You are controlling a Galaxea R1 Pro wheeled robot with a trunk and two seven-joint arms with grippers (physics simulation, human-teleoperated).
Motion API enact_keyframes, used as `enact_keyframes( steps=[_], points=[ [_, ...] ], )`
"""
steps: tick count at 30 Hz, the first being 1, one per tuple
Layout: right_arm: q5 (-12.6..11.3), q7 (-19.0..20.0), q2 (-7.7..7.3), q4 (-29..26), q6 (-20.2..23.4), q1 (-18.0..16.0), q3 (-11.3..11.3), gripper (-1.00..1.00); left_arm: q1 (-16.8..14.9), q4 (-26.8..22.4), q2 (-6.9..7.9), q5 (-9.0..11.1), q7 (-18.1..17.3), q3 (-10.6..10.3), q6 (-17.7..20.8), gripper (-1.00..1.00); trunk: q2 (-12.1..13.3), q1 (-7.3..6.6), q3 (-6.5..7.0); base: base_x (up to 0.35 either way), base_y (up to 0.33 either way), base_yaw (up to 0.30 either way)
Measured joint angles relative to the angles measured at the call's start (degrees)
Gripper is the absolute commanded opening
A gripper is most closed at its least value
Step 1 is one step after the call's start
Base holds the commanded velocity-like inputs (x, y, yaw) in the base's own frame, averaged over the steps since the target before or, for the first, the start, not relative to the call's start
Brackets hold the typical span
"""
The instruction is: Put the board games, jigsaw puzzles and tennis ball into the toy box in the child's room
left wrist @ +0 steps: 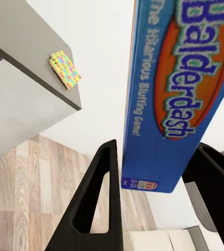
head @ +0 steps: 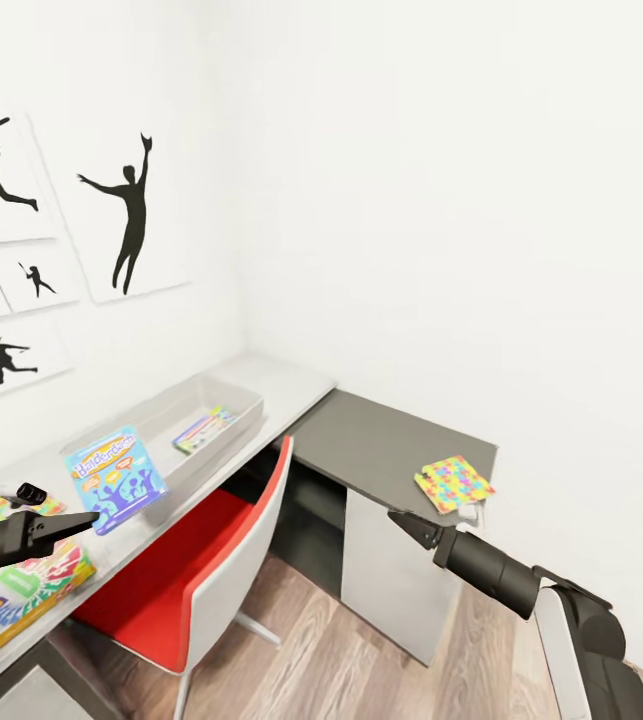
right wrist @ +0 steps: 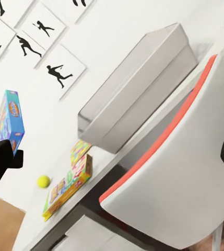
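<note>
Board game (left wrist: 182,89) clamped upright between the left jaws; right jaws' state unclear.

Baldderdash game box (left wrist: 179,89): printed card, glossy blue faces. Left gripper (left wrist: 158,204): fingers (left wrist: 98,209) matt black plastic. Toy box (right wrist: 138,91): smooth grey plastic, slightly translucent look in the head view. Table (head: 381,440): matt top, pale grey on one wing, dark grey on the other; smooth white drawer front. Chair (head: 211,560): smooth white shell, matt red seat. Floor (head: 361,670): wood-grain planks, low sheen. Tennis ball (right wrist: 43,181): yellow-green; fuzz too small to tell.
</note>
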Motion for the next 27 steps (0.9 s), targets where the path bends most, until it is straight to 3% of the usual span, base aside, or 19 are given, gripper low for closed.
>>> enact_keyframes(
  steps=[14, 23, 25, 27],
  points=[
    [0.05, -0.45, 0.00, 0.03, -2.93, 0.00, 0.16, 1.00, 0.00, 0.01, -0.11, -0.05, 0.00, -0.02, 0.02, -1.00, 0.00, 0.01, 0.00, 0.259, -0.114, 0.006],
    [0.05, -0.83, 0.49, 0.03, -3.04, -0.01, 0.25, 1.00, -0.02, 0.00, -0.13, 0.07, 0.00, -0.06, -0.02, -1.00, 0.01, 0.02, 0.00, 0.060, -0.016, 0.000],
    [0.07, -1.09, 0.69, 0.01, -2.58, -0.56, 0.50, 1.00, -0.01, 0.00, -0.18, 0.06, 0.00, -0.07, -0.02, -1.00, 0.01, 0.03, 0.01, 0.006, -0.002, 0.000],
    [0.41, -2.26, 0.67, 0.04, -0.75, -3.80, 0.94, 1.00, -0.02, -0.01, -0.59, 0.01, 0.00, -0.06, -0.02, -1.00, 0.01, 0.03, 0.01, 0.003, -0.001, 0.000]
  ],
)
